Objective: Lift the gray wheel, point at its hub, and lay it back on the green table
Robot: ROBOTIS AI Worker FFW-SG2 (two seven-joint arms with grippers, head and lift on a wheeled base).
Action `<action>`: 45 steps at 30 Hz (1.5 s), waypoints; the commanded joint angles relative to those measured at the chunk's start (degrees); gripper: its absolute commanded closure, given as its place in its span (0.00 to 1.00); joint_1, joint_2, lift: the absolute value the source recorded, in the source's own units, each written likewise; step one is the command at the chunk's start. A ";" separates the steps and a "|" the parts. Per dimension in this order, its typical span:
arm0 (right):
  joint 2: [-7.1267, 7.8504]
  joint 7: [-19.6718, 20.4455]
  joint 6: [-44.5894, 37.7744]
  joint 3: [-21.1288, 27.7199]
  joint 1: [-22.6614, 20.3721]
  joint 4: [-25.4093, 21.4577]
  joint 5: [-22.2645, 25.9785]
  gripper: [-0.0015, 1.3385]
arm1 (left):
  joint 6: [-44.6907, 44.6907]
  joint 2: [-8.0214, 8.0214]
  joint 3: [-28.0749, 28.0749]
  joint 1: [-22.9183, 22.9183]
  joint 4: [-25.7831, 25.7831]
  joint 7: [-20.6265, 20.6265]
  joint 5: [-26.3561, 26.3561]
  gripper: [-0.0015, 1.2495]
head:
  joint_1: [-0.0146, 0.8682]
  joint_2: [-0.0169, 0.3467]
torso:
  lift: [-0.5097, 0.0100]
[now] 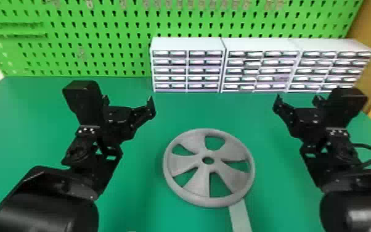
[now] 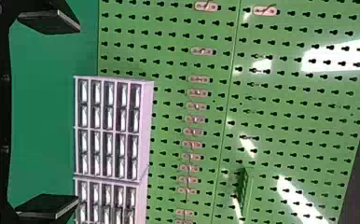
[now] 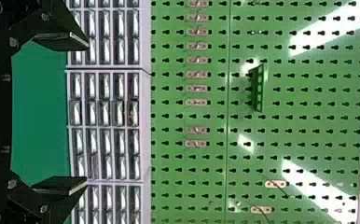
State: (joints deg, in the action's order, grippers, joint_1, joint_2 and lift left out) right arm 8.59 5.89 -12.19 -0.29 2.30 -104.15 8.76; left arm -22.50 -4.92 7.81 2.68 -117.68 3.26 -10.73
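My left gripper (image 1: 128, 103) is open on the left side of the head view, beyond and to the left of the gray wheel (image 1: 191, 185). On the opposite side, my right gripper (image 1: 296, 101) is also open, beyond and to the right of the wheel. The wheel lies on the green table (image 1: 126, 200), its hub (image 1: 208, 152) facing up, touched by neither gripper. In the left wrist view the left gripper (image 2: 78, 114) has its two fingers wide apart with nothing between them. The right gripper (image 3: 87, 113) in the right wrist view is likewise spread and holds nothing.
White drawer cabinets (image 1: 188, 44) stand in a row at the table's back, right of centre. A green pegboard (image 1: 101, 40) rises behind them. A pale strip (image 1: 240, 217) runs from the wheel's near edge toward the front of the table.
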 commanded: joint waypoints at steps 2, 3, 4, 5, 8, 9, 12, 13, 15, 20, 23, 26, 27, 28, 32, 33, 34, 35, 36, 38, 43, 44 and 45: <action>-0.33 0.00 -0.29 -0.06 0.08 0.00 -0.32 0.20 | 0.00 0.09 -0.25 -0.13 0.08 0.00 0.36 0.01 | 0.80 0.18 | 0.80; -0.41 0.00 -0.29 0.03 0.08 0.00 -0.32 0.20 | 0.00 0.09 -0.34 -0.22 0.17 -0.09 0.45 0.01 | 0.80 0.18 | 0.80; -0.41 0.00 -0.29 0.03 0.16 0.00 -0.41 0.20 | 0.09 0.09 -0.43 -0.39 0.26 0.00 0.45 0.01 | 0.80 0.18 | 0.80; -0.41 0.00 -0.29 0.03 0.25 -0.09 -0.41 0.20 | 0.18 0.09 -0.43 -0.66 0.35 -0.09 0.45 0.01 | 0.80 0.18 | 0.80; -0.33 0.00 -0.20 0.03 0.96 -0.27 -0.94 0.20 | 1.49 0.09 -0.43 -1.62 0.96 -0.18 0.71 0.01 | 0.80 0.18 | 0.80; -0.24 0.00 -0.20 -0.15 1.39 -0.36 -1.20 0.20 | 1.93 0.09 -0.52 -2.15 1.14 -0.35 0.80 0.01 | 0.80 0.18 | 0.80; -0.06 0.00 -0.20 -0.41 2.89 -0.36 -1.47 0.20 | 3.08 0.09 -0.87 -3.73 1.75 -0.71 1.06 0.01 | 0.80 0.18 | 0.80; 0.02 0.00 -0.20 -0.50 3.42 -0.36 -1.55 0.20 | 3.43 0.09 -0.96 -4.26 1.93 -0.88 1.06 0.01 | 0.80 0.18 | 0.80; 0.20 0.00 0.15 -0.67 4.73 -0.36 -1.91 0.19 | 4.04 0.09 -1.39 -5.75 2.37 -1.41 1.15 0.01 | 0.80 0.18 | 0.80; 0.29 0.00 1.47 -0.94 7.72 -0.36 -2.52 0.19 | 5.80 0.27 -2.19 -9.44 3.25 -1.94 2.29 0.01 | 0.80 0.18 | 0.80; 0.20 0.00 2.61 -1.03 9.57 -0.36 -3.05 0.19 | 7.82 0.53 -2.63 -11.91 4.22 -2.11 2.64 0.01 | 0.80 0.18 | 0.80; 0.02 0.00 3.58 -1.11 11.77 -0.36 -3.66 0.19 | 9.05 0.53 -3.42 -14.54 5.09 -2.99 2.47 0.01 | 0.80 0.18 | 0.80; -0.06 0.00 3.93 -1.11 12.82 -0.27 -3.75 0.19 | 9.49 0.53 -3.68 -15.42 5.18 -3.17 2.47 0.01 | 0.80 0.18 | 0.80; -0.06 0.00 4.28 -1.11 13.70 -0.27 -4.10 0.19 | 9.93 0.44 -3.86 -16.12 5.18 -3.17 2.47 0.01 | 0.80 0.18 | 0.80; 0.46 -0.08 5.86 -1.03 17.48 -0.18 -5.07 0.19 | 11.43 -0.17 -4.29 -19.46 5.36 -3.17 2.82 0.01 | 0.80 0.18 | 0.80; 0.55 -0.17 6.22 -1.03 18.27 -0.27 -5.07 0.19 | 11.69 -0.35 -4.29 -20.25 5.45 -3.17 3.00 0.01 | 0.80 0.18 | 0.80; 0.73 -0.08 6.66 -1.03 18.97 -0.27 -5.25 0.19 | 12.13 -0.61 -4.29 -21.13 5.45 -3.26 3.00 0.01 | 0.80 0.18 | 0.80; 0.73 -0.08 7.10 -0.94 19.68 -0.27 -5.51 0.19 | 12.83 -0.88 -4.29 -21.92 5.80 -3.52 3.17 0.01 | 0.80 0.18 | 0.80; 0.73 -0.08 7.53 -0.85 20.55 -0.27 -5.51 0.19 | 13.98 -1.23 -4.29 -23.16 6.24 -3.78 3.26 0.01 | 0.80 0.18 | 0.80; 0.46 -0.08 8.85 -0.85 21.87 0.00 -5.77 0.19 | 14.94 -1.76 -4.38 -25.09 6.68 -4.05 2.91 0.01 | 0.80 0.18 | 0.80; 0.29 -0.08 10.96 -1.55 25.39 0.35 -6.21 0.19 | 17.32 -2.55 -4.65 -29.31 6.68 -3.96 3.00 0.01 | 0.80 0.18 | 0.80; 0.46 -0.08 11.23 -1.82 26.18 0.35 -6.30 0.19 | 17.58 -2.63 -4.65 -30.01 6.68 -3.96 2.91 0.01 | 0.80 0.18 | 0.80; 0.64 -0.08 11.84 -2.08 27.06 0.35 -6.65 0.19 | 18.02 -2.72 -4.65 -31.07 6.68 -3.96 2.91 0.01 | 0.80 0.18 | 0.80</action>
State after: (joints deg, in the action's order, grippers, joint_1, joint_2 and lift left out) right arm 8.85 5.80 -1.85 -1.53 26.49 -103.93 2.67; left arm -6.05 -7.18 3.27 -25.19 -111.04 -0.73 -7.73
